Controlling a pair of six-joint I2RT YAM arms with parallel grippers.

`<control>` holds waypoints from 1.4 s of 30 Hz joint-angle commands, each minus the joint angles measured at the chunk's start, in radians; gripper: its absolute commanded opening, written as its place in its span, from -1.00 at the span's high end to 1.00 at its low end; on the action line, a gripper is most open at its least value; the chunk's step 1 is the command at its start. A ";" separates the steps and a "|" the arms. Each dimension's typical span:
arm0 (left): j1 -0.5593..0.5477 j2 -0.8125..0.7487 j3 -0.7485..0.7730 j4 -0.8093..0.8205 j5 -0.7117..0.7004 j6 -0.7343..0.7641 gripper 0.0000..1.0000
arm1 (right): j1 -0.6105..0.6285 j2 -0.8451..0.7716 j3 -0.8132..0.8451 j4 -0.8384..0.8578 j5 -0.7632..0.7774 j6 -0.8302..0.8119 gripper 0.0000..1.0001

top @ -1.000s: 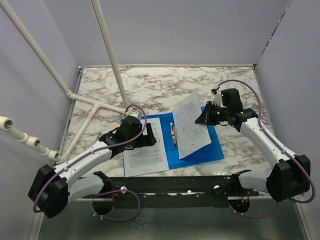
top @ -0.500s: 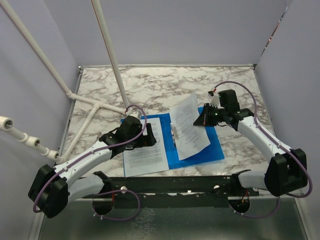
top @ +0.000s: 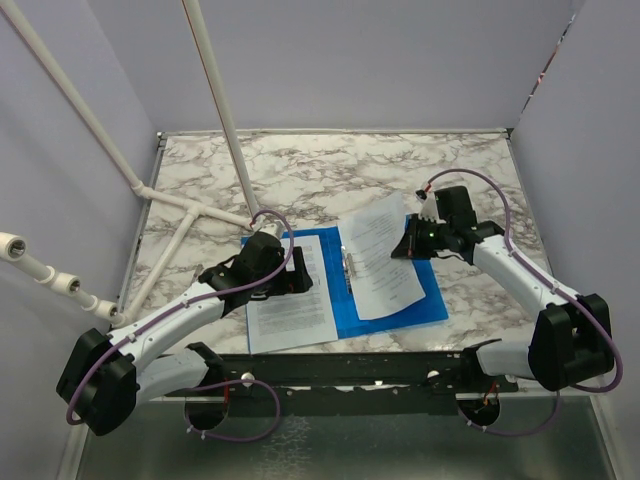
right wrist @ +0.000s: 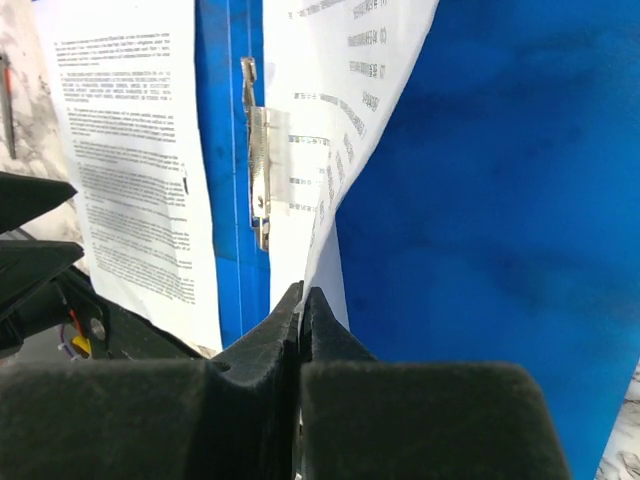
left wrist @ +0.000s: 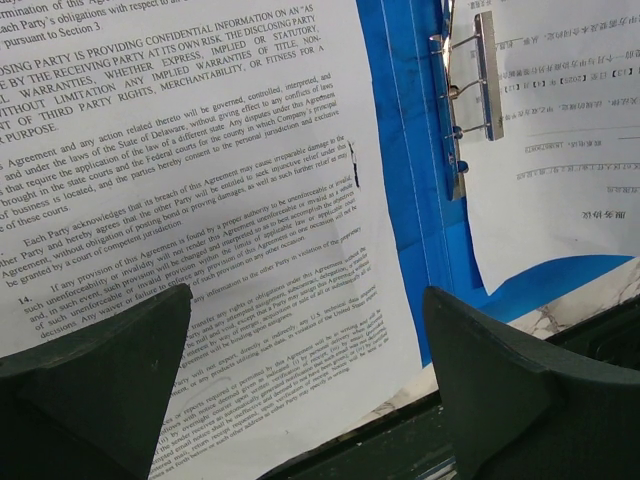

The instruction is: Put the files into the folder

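Note:
The blue folder (top: 425, 300) lies open on the marble table, its metal clip (top: 348, 270) along the spine. One printed sheet (top: 290, 310) lies flat on the folder's left half, overhanging the near edge. My left gripper (left wrist: 305, 370) is open just above this sheet (left wrist: 200, 200). My right gripper (top: 412, 240) is shut on the far right edge of a second sheet (top: 380, 265), holding that edge lifted over the folder's right half. In the right wrist view the pinched sheet (right wrist: 340, 120) rises from the shut fingertips (right wrist: 302, 300) above the blue cover (right wrist: 500, 200).
White pipes (top: 215, 100) slant over the back left of the table. A black rail (top: 360, 365) runs along the near edge. Purple walls close in both sides and the back.
My right gripper has moved lower with the sheet, so the sheet lies flatter over the folder's right half. The left arm has not moved.

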 commanded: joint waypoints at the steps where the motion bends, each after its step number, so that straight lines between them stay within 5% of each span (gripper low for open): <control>1: 0.002 0.001 -0.011 0.010 0.007 0.015 -0.98 | -0.004 0.001 -0.016 -0.027 0.069 -0.023 0.83; 8: 0.002 0.000 -0.012 0.009 0.001 0.013 -0.98 | -0.005 -0.004 -0.017 -0.039 0.105 -0.024 0.22; 19: 0.002 0.001 -0.007 0.002 -0.004 0.011 -0.98 | -0.005 -0.010 0.031 -0.114 0.306 -0.038 -0.24; 38: 0.003 0.011 0.000 -0.016 -0.040 0.007 -0.98 | -0.003 0.038 0.082 -0.124 0.413 -0.055 -0.29; 42: 0.003 0.005 0.010 -0.034 -0.057 0.002 -0.98 | -0.003 0.037 0.105 -0.160 0.539 -0.055 -0.30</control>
